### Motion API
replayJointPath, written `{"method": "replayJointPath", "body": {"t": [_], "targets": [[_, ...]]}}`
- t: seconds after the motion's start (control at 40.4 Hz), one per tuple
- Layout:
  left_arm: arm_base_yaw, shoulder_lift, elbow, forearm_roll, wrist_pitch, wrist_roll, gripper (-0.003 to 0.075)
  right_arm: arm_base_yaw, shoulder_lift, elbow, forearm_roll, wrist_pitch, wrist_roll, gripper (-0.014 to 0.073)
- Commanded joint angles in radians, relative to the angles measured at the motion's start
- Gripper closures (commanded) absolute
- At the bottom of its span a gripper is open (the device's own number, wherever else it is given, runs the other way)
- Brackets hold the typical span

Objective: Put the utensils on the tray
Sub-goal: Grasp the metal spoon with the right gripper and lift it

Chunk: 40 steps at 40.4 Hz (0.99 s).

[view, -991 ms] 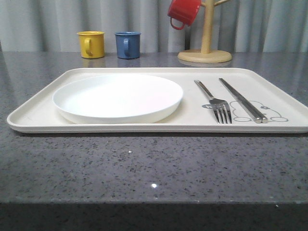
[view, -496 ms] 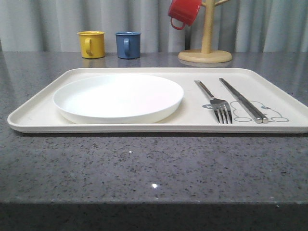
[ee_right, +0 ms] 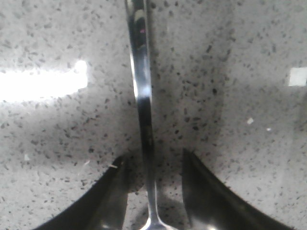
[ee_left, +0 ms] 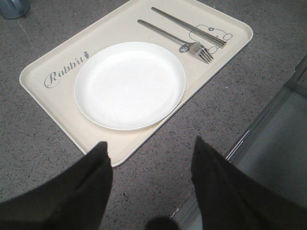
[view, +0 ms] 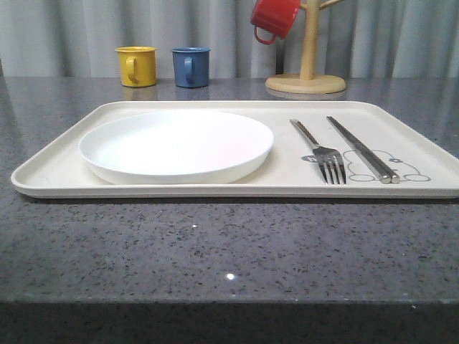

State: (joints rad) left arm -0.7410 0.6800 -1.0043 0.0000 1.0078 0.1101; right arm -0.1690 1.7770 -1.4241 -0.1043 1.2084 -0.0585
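The cream tray [view: 237, 190] lies across the dark granite table. On its right part rest a silver fork [view: 323, 154] and a pair of chopsticks [view: 362, 149], side by side over the rabbit drawing. From the left wrist view I see the same tray [ee_left: 120, 28], fork [ee_left: 172, 39] and chopsticks [ee_left: 187, 26]. My left gripper [ee_left: 150, 142] hangs open above the bare table just off the tray's near corner. The spoon [ee_right: 142, 86] lies flat on the granite, its handle running between the fingers of my right gripper [ee_right: 153, 155]. That gripper is open and low, with a gap on each side of the handle.
A round white plate [view: 176, 143] fills the tray's left half. Behind the tray stand a yellow mug [view: 136, 66] and a blue mug [view: 190, 67]. A wooden mug tree [view: 307, 72] holds a red mug [view: 275, 18]. The table's edge [ee_left: 268, 120] runs near my left gripper.
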Motion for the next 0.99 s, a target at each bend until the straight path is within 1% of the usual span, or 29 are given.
{"method": "replayJointPath", "body": {"t": [0.0,0.05,0.099,0.273,0.347,0.545,0.743,0.818,0.966], "targets": [[-0.008,0.001,-0.023,0.0,-0.065,-0.01,0.0351,-0.008,-0.04,-0.021,-0.017,-0.035,-0.016,0.0286],[-0.008,0.001,-0.023,0.0,-0.065,-0.01,0.0351,-0.008,-0.04,-0.021,-0.012,-0.035,-0.021,0.0295],[-0.008,0.001,-0.023,0.0,-0.065,-0.01,0.0351,-0.008,-0.04,-0.021,-0.005,-0.035,-0.026,0.0333],[-0.008,0.001,-0.023,0.0,-0.065,-0.01,0.0351,-0.008,-0.041,-0.021,-0.001,-0.035,-0.028,0.0531],[-0.008,0.001,-0.023,0.0,-0.065,-0.01,0.0352,-0.008,-0.042,-0.021,-0.001,-0.031,-0.028,0.0573],[-0.008,0.001,-0.023,0.0,-0.065,-0.01,0.0351,-0.008,-0.065,-0.021,0.037,-0.026,-0.028,0.0587],[-0.008,0.001,-0.023,0.0,-0.065,-0.01,0.0351,0.005,-0.129,-0.062,0.162,0.004,-0.028,0.0587],[-0.008,0.001,-0.023,0.0,-0.065,-0.01,0.0351,0.033,-0.151,-0.089,0.212,0.034,-0.028,0.0587],[-0.008,0.001,-0.023,0.0,-0.065,-0.01,0.0351,0.137,-0.183,-0.106,0.268,0.082,-0.028,0.0587]]}}
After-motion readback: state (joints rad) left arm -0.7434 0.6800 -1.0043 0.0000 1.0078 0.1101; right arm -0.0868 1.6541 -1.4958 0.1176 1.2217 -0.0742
